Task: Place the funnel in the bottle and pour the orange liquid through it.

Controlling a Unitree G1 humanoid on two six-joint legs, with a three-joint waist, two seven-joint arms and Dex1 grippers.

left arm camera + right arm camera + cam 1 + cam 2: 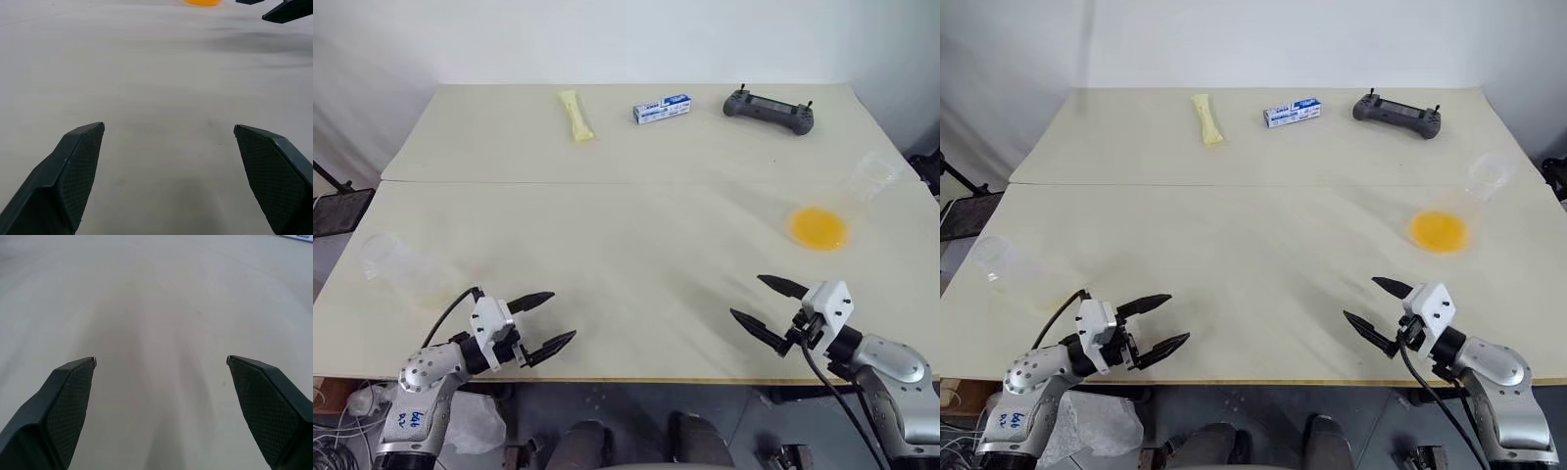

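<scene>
Two clear flasks (401, 271), one (847, 201) holding orange liquid (819, 227).

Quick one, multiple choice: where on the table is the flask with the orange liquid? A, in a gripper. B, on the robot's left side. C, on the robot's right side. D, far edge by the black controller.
C: the orange liquid pools in a clear flask standing on the table's right side, apart from both open grippers.

- The bottle (399, 269), a clear conical flask, sits near the table's left edge, standing upright.
- The orange liquid (819, 227) forms a shallow round pool in another clear flask (859, 192) on the right side.
- The funnel cannot be made out.
</scene>
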